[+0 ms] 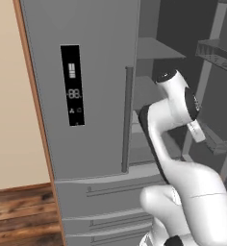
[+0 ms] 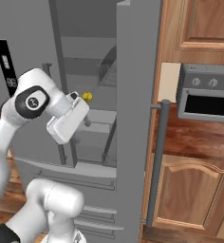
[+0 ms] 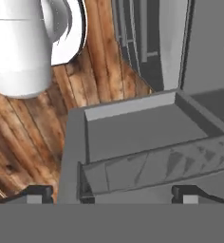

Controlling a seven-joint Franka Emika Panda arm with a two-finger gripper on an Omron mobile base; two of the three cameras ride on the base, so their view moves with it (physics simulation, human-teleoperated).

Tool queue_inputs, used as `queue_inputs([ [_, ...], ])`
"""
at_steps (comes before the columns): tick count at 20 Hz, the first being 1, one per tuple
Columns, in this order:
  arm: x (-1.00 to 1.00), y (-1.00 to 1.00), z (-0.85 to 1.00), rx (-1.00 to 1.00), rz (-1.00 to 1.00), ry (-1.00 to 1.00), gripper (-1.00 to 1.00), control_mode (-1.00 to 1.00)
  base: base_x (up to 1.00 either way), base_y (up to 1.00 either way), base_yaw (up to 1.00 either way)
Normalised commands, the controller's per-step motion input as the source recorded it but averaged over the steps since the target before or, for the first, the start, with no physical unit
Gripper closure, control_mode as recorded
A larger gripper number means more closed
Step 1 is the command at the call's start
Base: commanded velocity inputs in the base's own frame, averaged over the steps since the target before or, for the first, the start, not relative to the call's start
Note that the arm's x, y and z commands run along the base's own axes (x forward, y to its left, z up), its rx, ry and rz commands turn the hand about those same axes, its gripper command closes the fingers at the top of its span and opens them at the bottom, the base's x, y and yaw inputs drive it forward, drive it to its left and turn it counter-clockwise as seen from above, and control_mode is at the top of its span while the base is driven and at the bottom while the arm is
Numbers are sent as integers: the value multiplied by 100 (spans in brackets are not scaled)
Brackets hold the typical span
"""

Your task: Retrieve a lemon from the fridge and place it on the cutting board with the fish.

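Fridge (image 1: 86, 96): left door shut w/ black display panel (image 1: 72, 85) and vertical bar handle (image 1: 127, 120); right door (image 2: 135, 118) swung open, seen edge-on in right base view, its bar handle (image 2: 157, 161) facing the wood cabinets. Lower drawers (image 1: 106, 202) closed.

Lemon (image 2: 87, 97): small yellow, on an interior shelf (image 2: 102, 116) of fridge, toward the shelf's front edge, just past the arm's wrist in right base view. Nothing touching it that I can make out.

Arm reaches into the open compartment. Gripper (image 3: 111, 193) spread wide, nothing between the tips; fingertips (image 3: 38, 192) well apart at bottom of hand view. Hand cam looks down over a grey bin (image 3: 142, 137) w/ a see-through front wall, wood floor (image 3: 33, 133) below and to the side.

Toaster oven (image 2: 206, 97) sits in the cabinet nook right of open door.
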Motion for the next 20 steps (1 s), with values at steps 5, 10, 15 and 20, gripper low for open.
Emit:
queue_inputs([
  [5, 4, 22, -9, 56, -60, -42, -100, -100, 0, 0, 0],
  [10, 1, 35, -3, 43, -64, -32, -100, -100, 0, 0, 0],
  [15, 15, 52, -13, 21, -65, -23, -100, -100, 0, 0, 0],
  [20, 3, 66, 2, -7, -41, -9, -100, -100, 0, 0, 0],
])
